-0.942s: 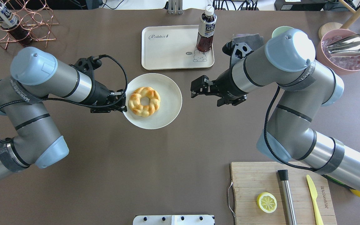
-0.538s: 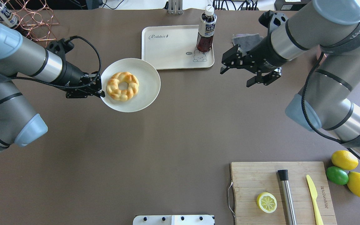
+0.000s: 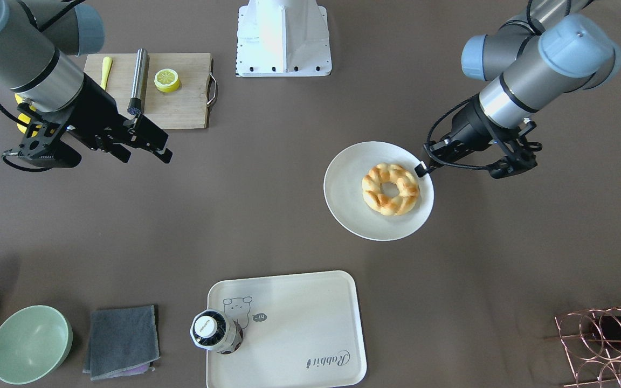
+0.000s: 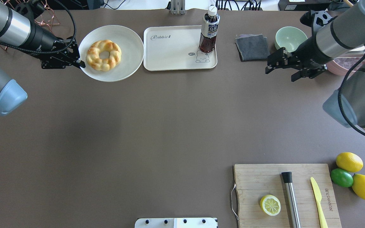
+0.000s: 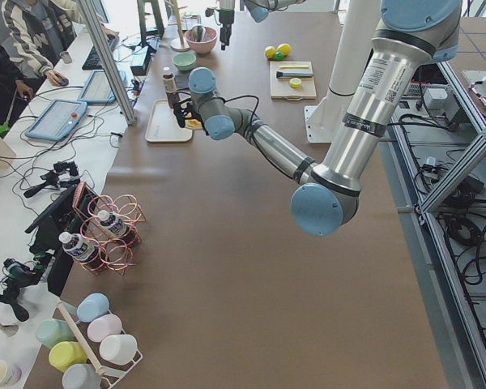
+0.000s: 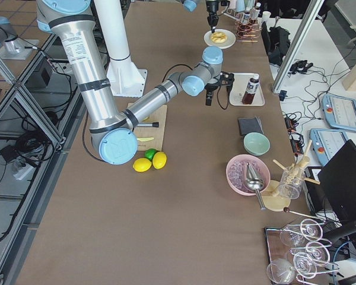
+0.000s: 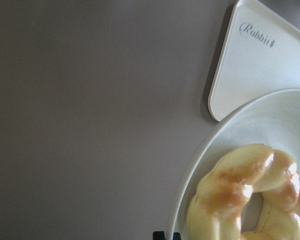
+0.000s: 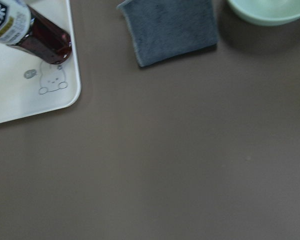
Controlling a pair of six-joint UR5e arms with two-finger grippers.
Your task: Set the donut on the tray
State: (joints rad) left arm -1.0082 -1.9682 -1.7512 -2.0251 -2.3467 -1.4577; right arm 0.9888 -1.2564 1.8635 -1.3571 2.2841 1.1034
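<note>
The braided golden donut [image 4: 103, 55] lies on a round off-white plate [image 4: 128, 60]. My left gripper [image 4: 80, 63] is shut on the plate's left rim and holds the plate just left of the cream tray [image 4: 176, 50]. In the left wrist view the plate's rim [image 7: 205, 160] overlaps the tray's corner [image 7: 255, 70], with the donut [image 7: 240, 195] near the camera. In the front view the donut [image 3: 391, 188], plate [image 3: 348, 199], left gripper [image 3: 421, 168] and tray [image 3: 299, 318] also show. My right gripper [image 4: 279, 75] is open and empty, right of the tray.
A dark drink bottle [image 4: 209, 30] stands on the tray's right end. A grey cloth [image 4: 252, 47] and a green bowl [image 4: 290, 37] lie right of the tray. A cutting board [image 4: 258, 183] with a lemon slice [image 4: 270, 205] is at the near right. A wire rack [image 3: 607, 345] is far left.
My left gripper has carried the plate with the donut from mid-table back and left, to beside the tray's left end. My right arm has swung away to the right, still open.
</note>
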